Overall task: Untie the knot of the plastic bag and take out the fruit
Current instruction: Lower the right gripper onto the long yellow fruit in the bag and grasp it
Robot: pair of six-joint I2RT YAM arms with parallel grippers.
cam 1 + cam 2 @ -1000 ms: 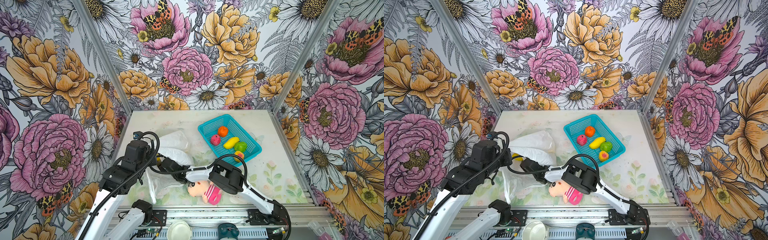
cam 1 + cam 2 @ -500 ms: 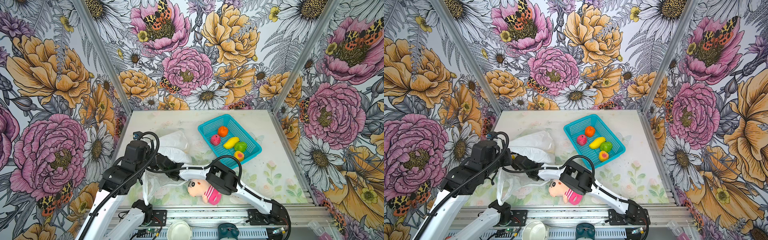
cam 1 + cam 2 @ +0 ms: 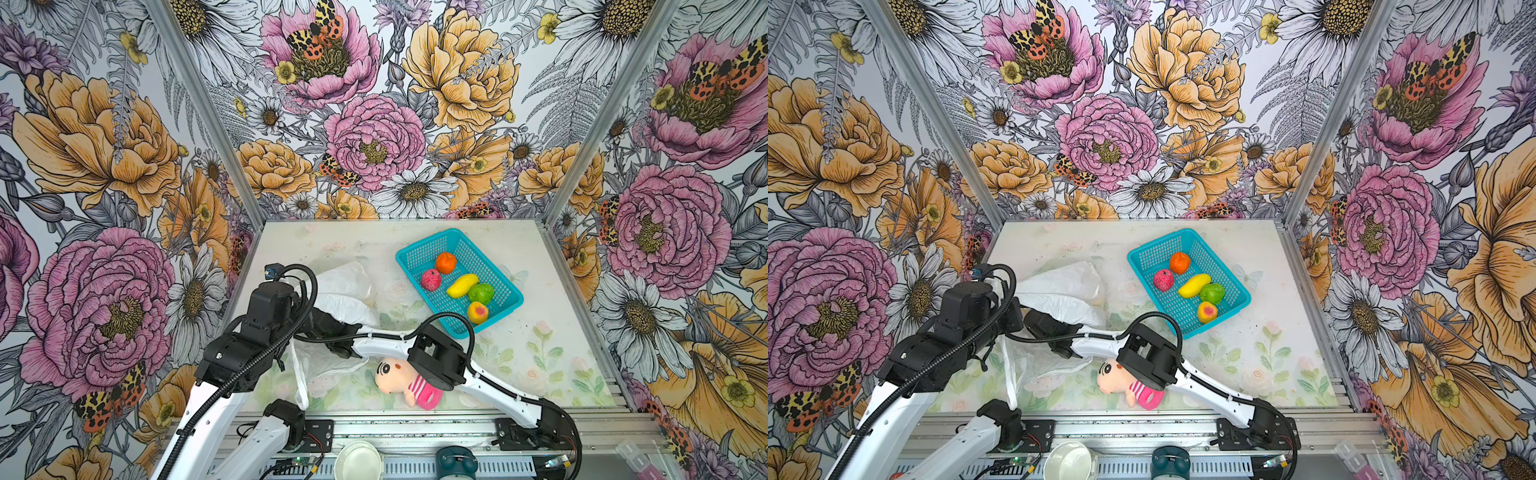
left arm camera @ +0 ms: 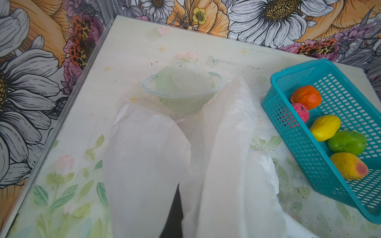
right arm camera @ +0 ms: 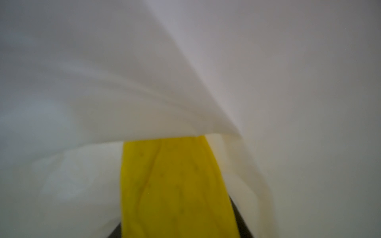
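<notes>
Left gripper (image 3: pixel 311 312) pinches plastic bag (image 3: pixel 345 291) near basket (image 3: pixel 415 253), lifting mouth so right gripper (image 5: pixel 179 222) reaches in; 1 yellow fruit (image 5: pixel 175 175) between jaws, grip unclear.

The plastic bag (image 3: pixel 347 291) is white and a bit see-through. The basket (image 3: pixel 419 254) is teal with a grid of tiny holes. Inside it, the orange fruit (image 3: pixel 446 262) is at 11 o'clock, the pink-red fruit (image 3: pixel 431 279) at 9, the yellow fruit (image 3: pixel 462 285) in the middle, the green fruit (image 3: pixel 481 293) at 4 and the yellow-and-pink fruit (image 3: pixel 477 312) at 5. The doll (image 3: pixel 392 374) has a peach face, black eyebrows and pink-and-white stripes. The walls (image 3: pixel 374 137) show pink, orange and white flowers.
</notes>
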